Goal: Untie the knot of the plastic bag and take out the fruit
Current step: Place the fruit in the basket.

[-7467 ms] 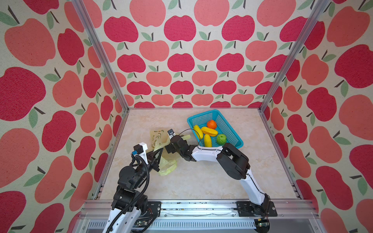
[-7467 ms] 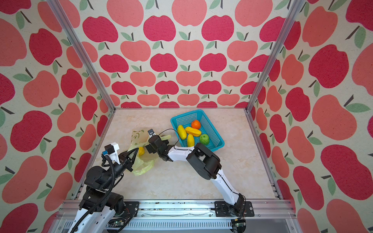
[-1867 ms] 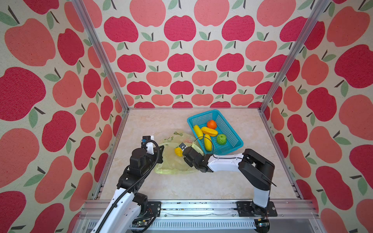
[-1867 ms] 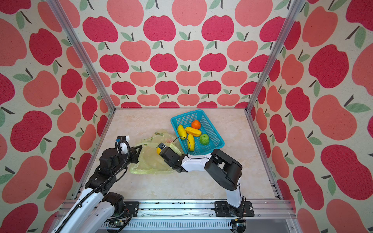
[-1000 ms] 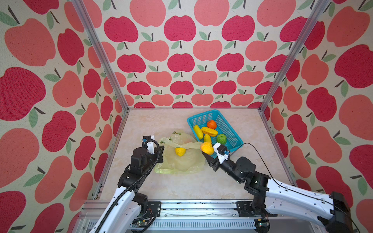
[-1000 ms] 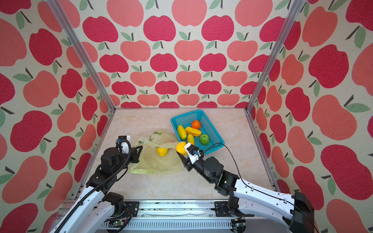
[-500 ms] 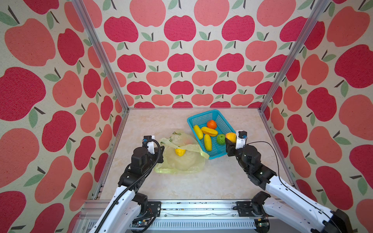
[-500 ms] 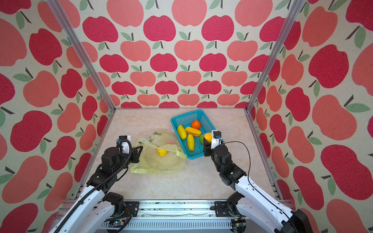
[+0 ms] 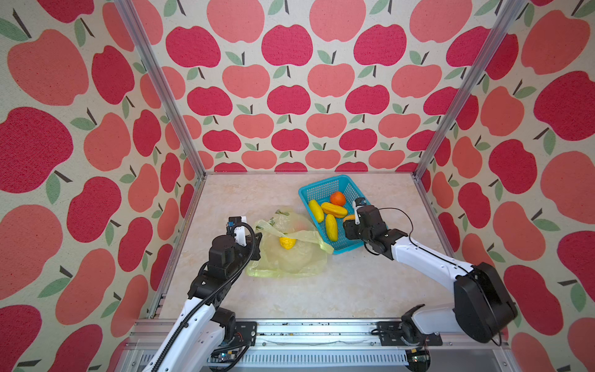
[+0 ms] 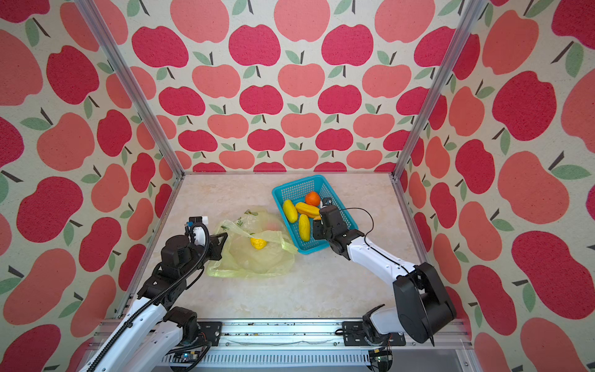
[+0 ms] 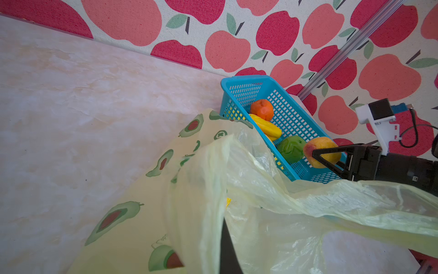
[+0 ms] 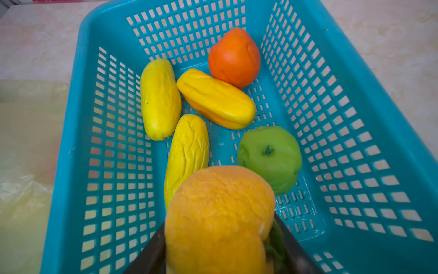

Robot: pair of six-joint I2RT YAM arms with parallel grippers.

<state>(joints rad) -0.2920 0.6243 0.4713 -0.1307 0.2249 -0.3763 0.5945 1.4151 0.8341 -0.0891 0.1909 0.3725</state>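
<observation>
Thin, translucent pale-yellow film printed with green avocado halves forms the plastic bag [image 9: 289, 261]. It lies slumped on the marbled tabletop [image 9: 322, 296], left of centre, with its mouth open toward the front of the table. One tip of the film ends just beside the basket's near corner. A small yellow fruit [image 9: 287, 242] sits in the bag's opening, partly crossed by a stretched band of film. A reddish patch shows faintly through the film beyond it, and what it is cannot be told.

The left pincer [image 9: 256, 241] is fully closed at the bag's left edge. In the left wrist view the film drapes over one dark finger [image 11: 227, 246], which places the grip on the bag's rim. The right pincer [image 12: 220, 251], about half open, clamps a peach-orange fruit [image 12: 220, 213] above the near end of the basket.

In the basket lie:
- an orange fruit [image 12: 234, 57] at the far end;
- three yellow oblong fruits [image 12: 160, 99], close together toward the bag side;
- a green fruit [image 12: 270, 156], stalk end up, just beyond the held fruit and hidden beneath the right arm in both top views.

Apple-patterned wallpaper [image 9: 289, 96] lines the three walls.
</observation>
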